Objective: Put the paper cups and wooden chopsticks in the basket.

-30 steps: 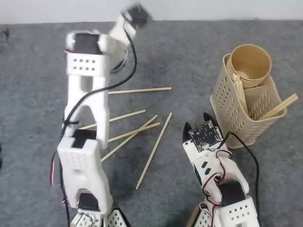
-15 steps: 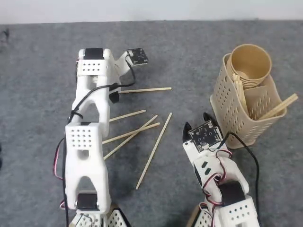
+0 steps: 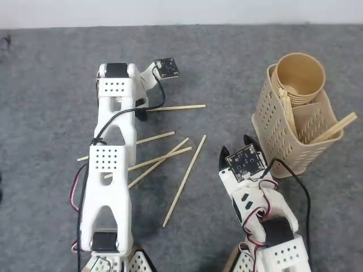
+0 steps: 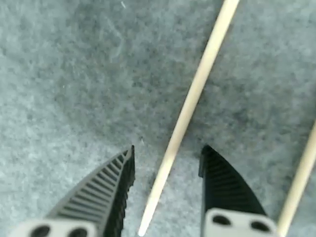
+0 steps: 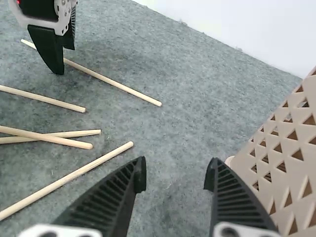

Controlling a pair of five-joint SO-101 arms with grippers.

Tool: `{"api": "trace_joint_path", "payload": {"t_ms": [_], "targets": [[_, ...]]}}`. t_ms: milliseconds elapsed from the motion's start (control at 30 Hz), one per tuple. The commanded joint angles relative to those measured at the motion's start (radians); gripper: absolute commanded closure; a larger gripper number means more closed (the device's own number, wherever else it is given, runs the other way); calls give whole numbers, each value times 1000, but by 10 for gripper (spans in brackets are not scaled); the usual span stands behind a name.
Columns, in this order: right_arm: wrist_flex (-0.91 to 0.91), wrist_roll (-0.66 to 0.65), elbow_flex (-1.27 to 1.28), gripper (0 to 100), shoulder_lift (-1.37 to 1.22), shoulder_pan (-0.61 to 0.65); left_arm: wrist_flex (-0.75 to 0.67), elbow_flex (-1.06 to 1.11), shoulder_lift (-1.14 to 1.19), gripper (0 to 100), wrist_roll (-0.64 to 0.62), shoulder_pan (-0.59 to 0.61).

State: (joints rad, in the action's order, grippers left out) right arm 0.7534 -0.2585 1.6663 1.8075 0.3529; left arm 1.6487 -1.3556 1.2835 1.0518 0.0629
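**A:** From above, which way do the sticks lie?

**B:** Five pale wooden chopsticks lie flat on the grey felt table cover point(image 3: 45, 85). The farthest chopstick point(image 3: 176, 107) runs side to side. The other four chopsticks point(image 3: 185, 180) slant up toward the beige perforated plastic basket point(image 3: 278, 136), two of them crossing. The basket stands at the right and holds the stacked tan paper cups point(image 3: 299, 71) and the leaning chopsticks point(image 3: 334, 129).

**A:** And the arms?

**B:** The left arm stretches forward over the slanted sticks, with the left gripper point(image 3: 140, 110) at the farthest chopstick's left end. The right arm is folded low. The right gripper point(image 3: 235, 146) points forward just beside the basket, parted and empty.

**A:** What does the left wrist view add?

**B:** The left gripper point(image 4: 168, 149) is partly open, one jaw on each side of the farthest chopstick point(image 4: 197, 84) near its tip. A gap shows on both sides, so nothing is clamped. A second stick point(image 4: 298, 182) lies at the edge.

**A:** And the right wrist view?

**B:** The right gripper point(image 5: 177, 165) gapes over bare cover, holding nothing, with the basket point(image 5: 281, 163) close beside one jaw. Farther off, the left gripper point(image 5: 59, 47) stands tips down over the end of the farthest chopstick point(image 5: 113, 83). Whether it touches the stick cannot be told.
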Motion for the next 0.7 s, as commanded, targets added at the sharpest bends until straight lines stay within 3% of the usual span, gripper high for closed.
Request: {"api": "trace_joint_path", "payload": {"t_ms": [0,167,433,667], "targets": [[-19,-12,15,790,8,2,91,-61,23,801,132,-35],[-18,-12,15,790,8,2,107,-36,34,801,180,-77],[-16,-12,15,790,8,2,109,196,-26,803,304,-132],[-16,-12,15,790,8,2,109,286,-84,979,354,-137]]}}
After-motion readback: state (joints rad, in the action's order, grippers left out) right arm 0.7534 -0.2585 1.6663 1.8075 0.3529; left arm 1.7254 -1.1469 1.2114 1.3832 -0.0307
